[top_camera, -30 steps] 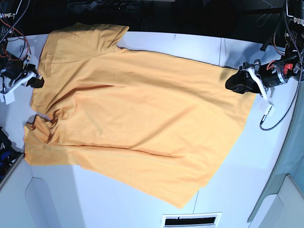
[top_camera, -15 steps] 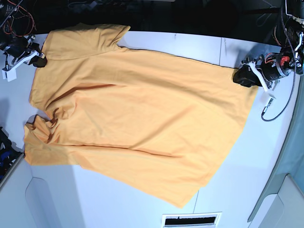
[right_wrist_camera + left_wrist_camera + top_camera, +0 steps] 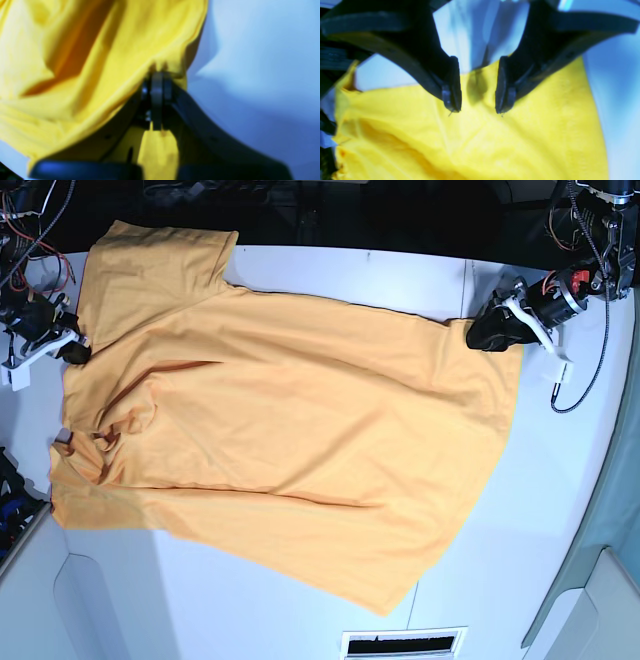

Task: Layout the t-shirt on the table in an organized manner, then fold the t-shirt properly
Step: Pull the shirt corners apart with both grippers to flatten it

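The orange-yellow t-shirt [image 3: 280,440] lies spread across most of the white table [image 3: 560,510], plain side up with soft creases, 1 sleeve reaching the far edge. The right gripper [image 3: 157,75] is clamped on a fold of its cloth at the table's left edge. The left gripper [image 3: 476,110] hovers with jaws apart over the hem corner near the far right.

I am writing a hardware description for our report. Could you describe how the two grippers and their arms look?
Both grippers have black curved fingers. The left gripper carries thin grey pads at its tips; its arm shows white brackets, a red part and a loose black cable in the base view. The right gripper has grey tip pads too, with a white bracket and red and dark wires behind it.
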Motion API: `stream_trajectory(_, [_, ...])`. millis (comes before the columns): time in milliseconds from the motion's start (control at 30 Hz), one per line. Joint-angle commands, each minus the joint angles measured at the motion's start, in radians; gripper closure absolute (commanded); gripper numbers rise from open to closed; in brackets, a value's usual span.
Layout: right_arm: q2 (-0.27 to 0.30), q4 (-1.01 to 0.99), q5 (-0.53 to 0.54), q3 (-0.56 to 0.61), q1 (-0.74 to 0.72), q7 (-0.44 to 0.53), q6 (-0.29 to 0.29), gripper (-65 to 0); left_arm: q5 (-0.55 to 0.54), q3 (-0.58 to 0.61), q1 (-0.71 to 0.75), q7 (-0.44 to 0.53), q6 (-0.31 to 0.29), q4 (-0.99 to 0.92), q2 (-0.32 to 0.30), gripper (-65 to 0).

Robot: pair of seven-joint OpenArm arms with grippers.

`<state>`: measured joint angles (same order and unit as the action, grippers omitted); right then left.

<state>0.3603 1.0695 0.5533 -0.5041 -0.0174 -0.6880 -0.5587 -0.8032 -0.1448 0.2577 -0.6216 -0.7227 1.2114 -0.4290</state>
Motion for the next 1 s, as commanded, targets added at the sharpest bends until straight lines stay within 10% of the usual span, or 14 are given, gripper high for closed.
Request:
stream_trajectory(0, [0.022, -0.026, -0.038, -0.002, -0.029, -0.014, 0.019, 0.0, 0.068, 0.007, 0.031, -0.102, 0.025, -0.006, 0.002, -27.0])
stream_trajectory(600, [0.175, -0.134, 0.126, -0.035, -0.203, -0.103, 0.012, 0.0, -0.077, 0.006, 0.083, -0.199, 0.025, 0.148, 0.002, -27.1])
stream_trajectory(733, [0.222, -0.133, 0.21, -0.117, -0.17, -0.22, -0.001, -16.5, -0.112, 0.006, 0.109, -0.198, 0.025, 0.226, -0.042, -27.1])
stream_trajectory(967, [0.28, -0.133, 0.286, -0.166, -0.02, -0.229, -0.022, -17.5, -0.121, 0.006, 0.111, -0.21, 0.025, 0.314, -0.104, -27.1])
